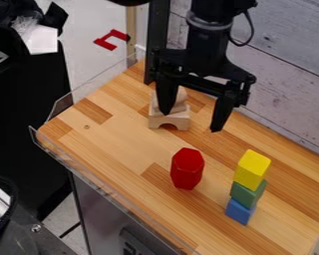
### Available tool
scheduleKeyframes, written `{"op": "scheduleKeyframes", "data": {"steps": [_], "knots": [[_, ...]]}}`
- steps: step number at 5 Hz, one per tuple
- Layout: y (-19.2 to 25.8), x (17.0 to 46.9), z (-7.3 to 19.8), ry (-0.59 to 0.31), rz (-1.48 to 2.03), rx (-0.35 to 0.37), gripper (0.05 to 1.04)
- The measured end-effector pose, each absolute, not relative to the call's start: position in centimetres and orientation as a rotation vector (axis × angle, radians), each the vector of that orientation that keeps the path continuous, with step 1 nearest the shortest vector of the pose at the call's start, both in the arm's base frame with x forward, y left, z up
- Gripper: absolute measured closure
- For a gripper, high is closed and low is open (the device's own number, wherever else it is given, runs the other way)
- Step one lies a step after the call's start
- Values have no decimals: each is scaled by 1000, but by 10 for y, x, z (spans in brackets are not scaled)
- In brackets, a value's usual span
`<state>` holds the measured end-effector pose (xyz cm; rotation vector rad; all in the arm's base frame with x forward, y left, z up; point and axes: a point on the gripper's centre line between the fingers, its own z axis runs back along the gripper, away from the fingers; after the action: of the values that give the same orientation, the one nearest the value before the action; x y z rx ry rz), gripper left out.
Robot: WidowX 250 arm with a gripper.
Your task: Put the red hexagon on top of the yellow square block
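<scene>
The gripper hangs over the back part of the wooden table, its two fingers spread wide with nothing held between them. In front of it and lower in the view, the red hexagon stands upright on the wood. To its right, the yellow square block tops a stack, resting on a green block, which sits on a blue block. The gripper is apart from both the hexagon and the stack.
Behind the gripper's left finger stand natural wood pieces, with an arched block at the bottom. The wooden table has a clear plastic rim along its left and front edges. A grey plank wall runs behind it.
</scene>
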<state>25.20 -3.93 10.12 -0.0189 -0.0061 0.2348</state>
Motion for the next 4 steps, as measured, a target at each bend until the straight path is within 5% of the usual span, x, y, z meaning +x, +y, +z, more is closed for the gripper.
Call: {"op": "scheduleKeyframes", "data": {"steps": [4], "knots": [[-45,250,75,-82,233,-48,84]]}}
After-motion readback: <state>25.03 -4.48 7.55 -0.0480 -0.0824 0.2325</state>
